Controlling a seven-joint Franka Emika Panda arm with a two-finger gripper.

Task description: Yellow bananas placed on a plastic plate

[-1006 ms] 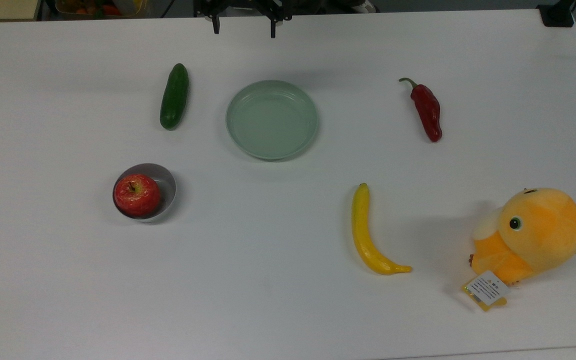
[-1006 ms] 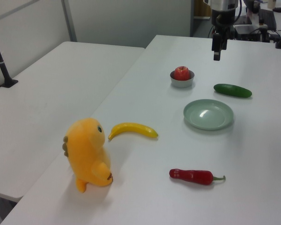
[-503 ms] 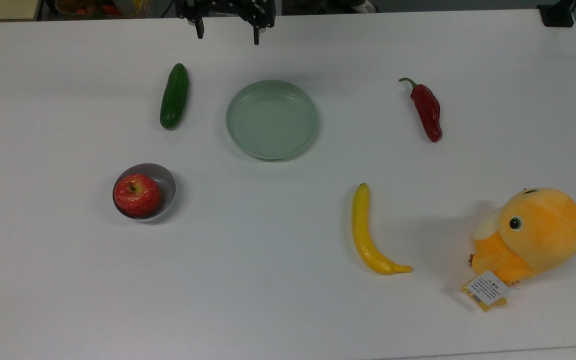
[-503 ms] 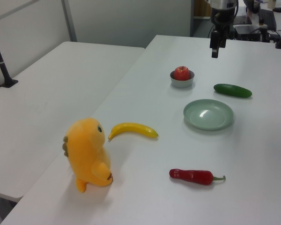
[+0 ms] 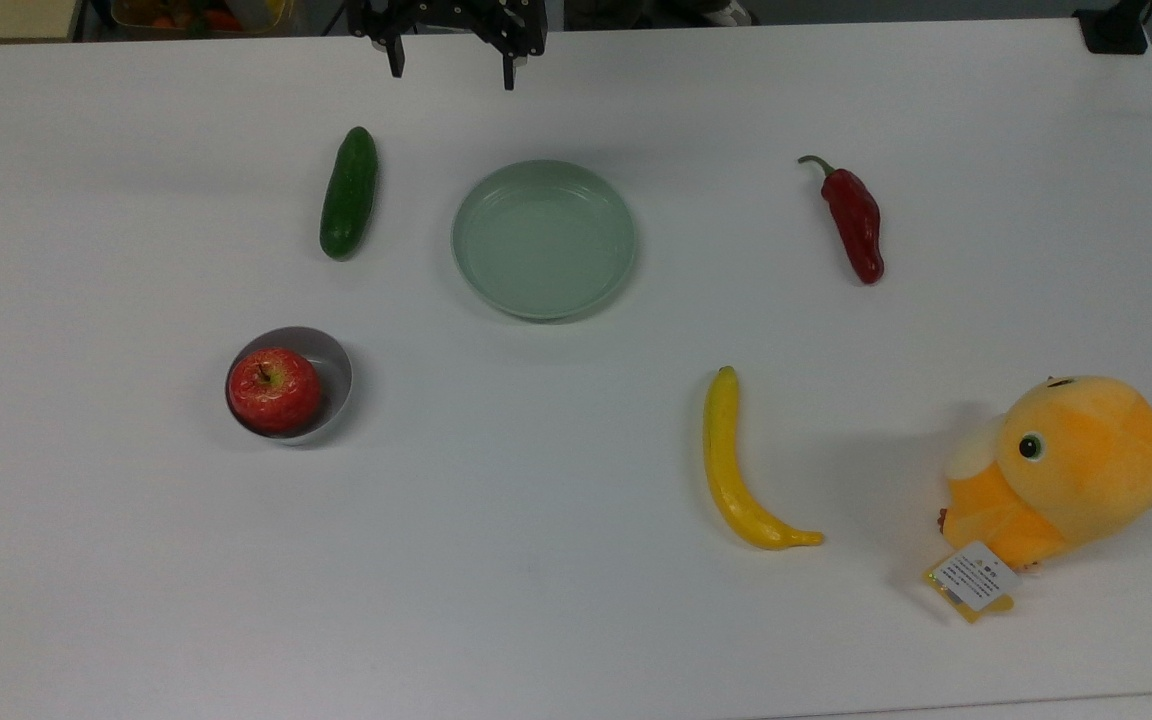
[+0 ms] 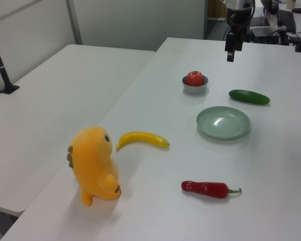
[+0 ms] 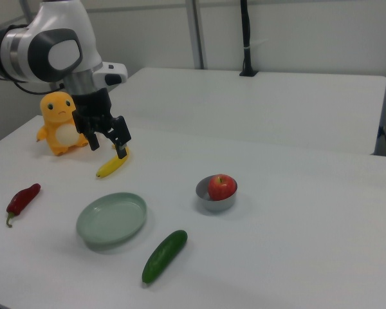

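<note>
The yellow banana (image 5: 731,470) lies flat on the white table, toward the top view's lower right, its tip pointing to the right. The pale green plastic plate (image 5: 544,240) sits empty above and left of it. My gripper (image 5: 452,68) hangs open above the table's far edge, just beyond the plate, with nothing between its fingers. In the left view the gripper (image 6: 231,50) is high behind the plate (image 6: 223,123), far from the banana (image 6: 143,138). In the right view the gripper (image 7: 108,145) stands in front of the banana (image 7: 111,167), with the plate (image 7: 111,221) below it.
A green cucumber (image 5: 349,192) lies left of the plate in the top view. A red chilli pepper (image 5: 856,222) lies to the right. A red apple (image 5: 274,388) sits in a small grey bowl (image 5: 336,365). An orange plush toy (image 5: 1066,465) stands right of the banana.
The gripper has shifted toward the top view's left along the table's far edge and stayed open. Nothing on the table has moved.
</note>
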